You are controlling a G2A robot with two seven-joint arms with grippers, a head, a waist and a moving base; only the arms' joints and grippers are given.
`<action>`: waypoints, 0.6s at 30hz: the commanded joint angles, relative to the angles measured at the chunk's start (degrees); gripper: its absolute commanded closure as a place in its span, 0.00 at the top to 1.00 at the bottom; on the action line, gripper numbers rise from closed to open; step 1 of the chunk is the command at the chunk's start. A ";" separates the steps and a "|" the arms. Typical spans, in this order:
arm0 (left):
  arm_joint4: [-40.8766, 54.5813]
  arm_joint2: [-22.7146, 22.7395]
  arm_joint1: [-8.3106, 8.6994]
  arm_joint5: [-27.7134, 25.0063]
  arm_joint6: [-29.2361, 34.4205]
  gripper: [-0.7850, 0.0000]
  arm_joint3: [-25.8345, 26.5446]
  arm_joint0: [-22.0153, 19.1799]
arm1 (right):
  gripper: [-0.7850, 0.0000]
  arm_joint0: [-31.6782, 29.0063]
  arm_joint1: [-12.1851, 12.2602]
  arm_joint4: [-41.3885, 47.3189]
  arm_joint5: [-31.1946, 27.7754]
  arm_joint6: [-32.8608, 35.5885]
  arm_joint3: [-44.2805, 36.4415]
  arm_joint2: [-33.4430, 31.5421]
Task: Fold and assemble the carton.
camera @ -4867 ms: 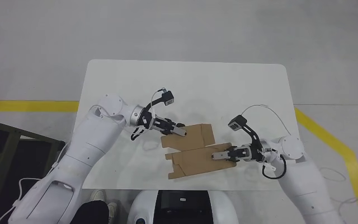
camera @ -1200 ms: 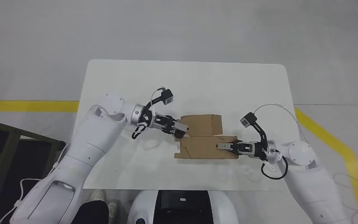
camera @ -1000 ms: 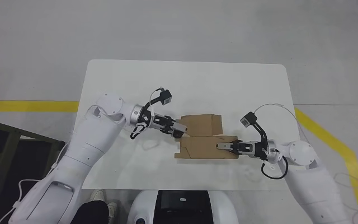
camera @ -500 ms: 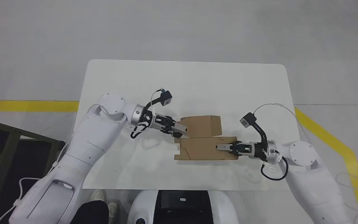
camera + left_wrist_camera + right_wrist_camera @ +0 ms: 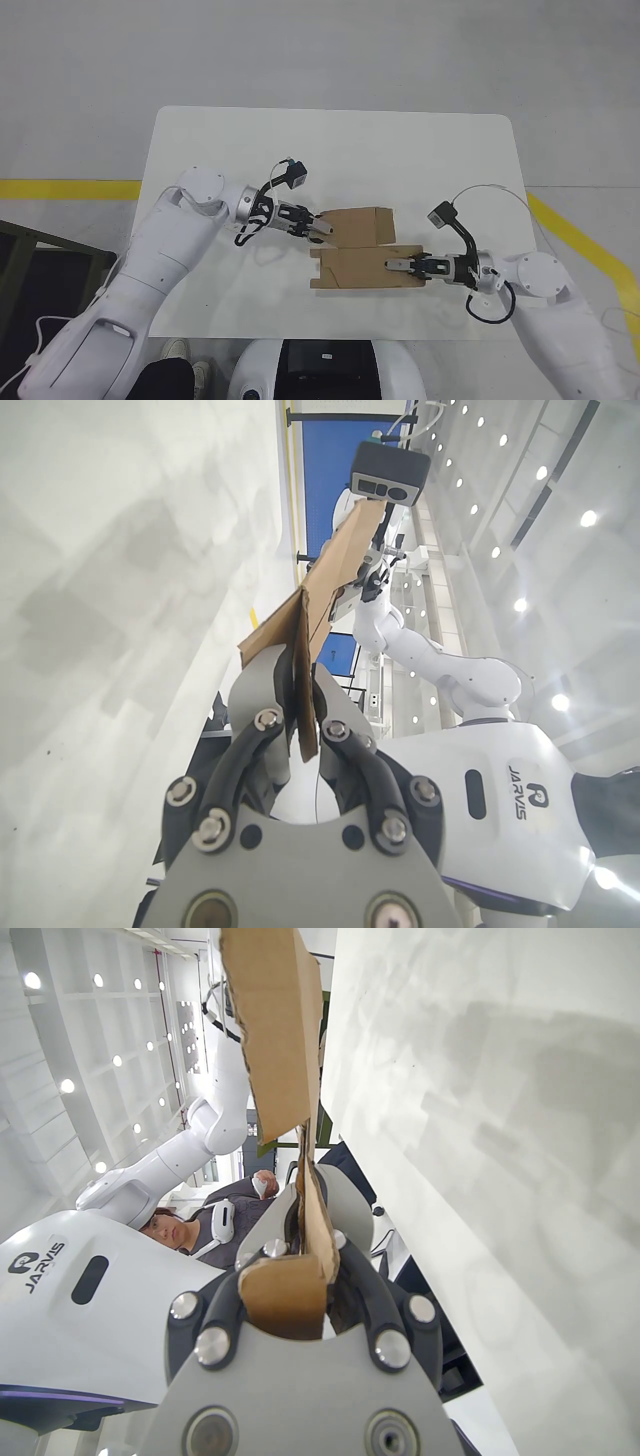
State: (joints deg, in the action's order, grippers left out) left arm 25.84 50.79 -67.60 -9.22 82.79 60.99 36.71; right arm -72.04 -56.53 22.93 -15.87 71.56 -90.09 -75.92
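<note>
- Left jaws clamp the carton at its 9 o'clock edge; right jaws clamp the 3 o'clock edge
- Hold both grips firm; shear the panels apart evenly

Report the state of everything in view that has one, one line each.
carton: not yet assembled, panels only partly folded along a crease, gripped at opposite ends over the table.
left gripper: closing on the carton's edge nearest that arm, cardboard pinched between its fingers.
right gripper: shut on the carton's opposite end, cardboard pinched between its fingers.
</note>
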 commanded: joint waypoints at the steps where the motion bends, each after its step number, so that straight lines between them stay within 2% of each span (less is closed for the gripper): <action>1: 0.13 -0.04 -0.04 0.09 0.10 0.15 -0.16 -0.05 | 0.00 -0.03 0.05 -0.09 0.06 -0.02 -0.08 -0.01; 3: 0.33 -0.04 -0.08 0.12 0.11 0.13 -0.36 -0.06 | 0.00 -0.10 0.10 -0.07 0.01 -0.08 -0.22 -0.04; 5: 0.81 0.00 -0.13 0.17 0.08 0.00 -0.48 0.01 | 0.00 -0.21 0.14 0.10 -0.02 -0.14 -0.33 -0.04; 6: 1.02 0.01 -0.15 0.15 0.14 0.00 -0.54 0.05 | 0.01 -0.26 0.16 0.27 -0.05 -0.15 -0.35 -0.03; 7: 1.17 0.03 -0.17 0.07 0.20 0.00 -0.58 0.04 | 0.12 -0.27 0.18 0.27 -0.08 -0.14 -0.36 -0.03; 8: 1.32 0.08 -0.19 0.01 0.17 0.00 -0.64 0.05 | 0.35 -0.28 0.21 0.16 -0.02 -0.15 -0.37 -0.03; 9: 1.39 0.10 -0.20 -0.02 0.18 0.00 -0.67 0.05 | 0.63 -0.29 0.23 0.15 0.01 -0.23 -0.40 -0.04; 10: 1.46 0.13 -0.21 -0.10 0.20 0.00 -0.66 0.05 | 1.00 -0.33 0.26 0.10 0.06 -0.52 -0.34 -0.13; 18: 2.42 1.69 0.13 -1.02 0.11 0.00 0.23 0.30 | 1.00 -1.24 0.77 -1.49 -0.14 -3.91 -0.11 -2.97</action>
State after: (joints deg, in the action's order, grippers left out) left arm 28.05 52.17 -67.56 -10.10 82.77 60.95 36.90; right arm -73.08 -55.86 21.76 -15.92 68.03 -90.08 -78.33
